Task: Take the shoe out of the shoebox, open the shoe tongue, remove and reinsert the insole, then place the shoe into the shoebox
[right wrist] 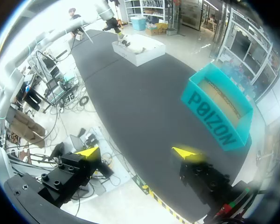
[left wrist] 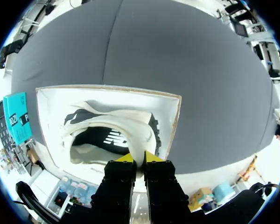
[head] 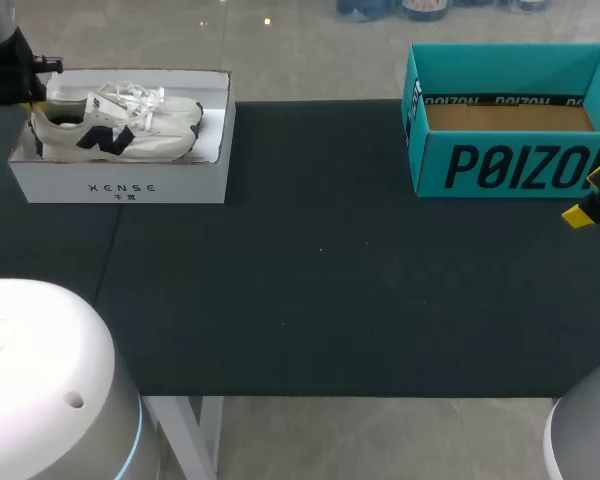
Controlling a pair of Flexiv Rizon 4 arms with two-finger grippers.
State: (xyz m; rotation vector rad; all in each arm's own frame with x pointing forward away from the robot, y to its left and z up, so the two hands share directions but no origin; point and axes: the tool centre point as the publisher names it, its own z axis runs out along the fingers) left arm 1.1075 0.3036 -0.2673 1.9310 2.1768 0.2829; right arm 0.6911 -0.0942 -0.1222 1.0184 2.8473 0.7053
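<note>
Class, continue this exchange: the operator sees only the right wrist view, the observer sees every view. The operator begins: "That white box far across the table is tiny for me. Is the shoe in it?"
Observer: Yes. The head view shows the white shoe sitting upright inside the white shoebox.
Operator: Which end of the box holds the heel?
Observer: The end where the left gripper is; the toe points toward the table's middle.
Operator: Does that gripper hold the shoe?
Observer: It seems so. In the left wrist view its yellow tips are nearly together, pinching the heel edge from both sides.
</note>
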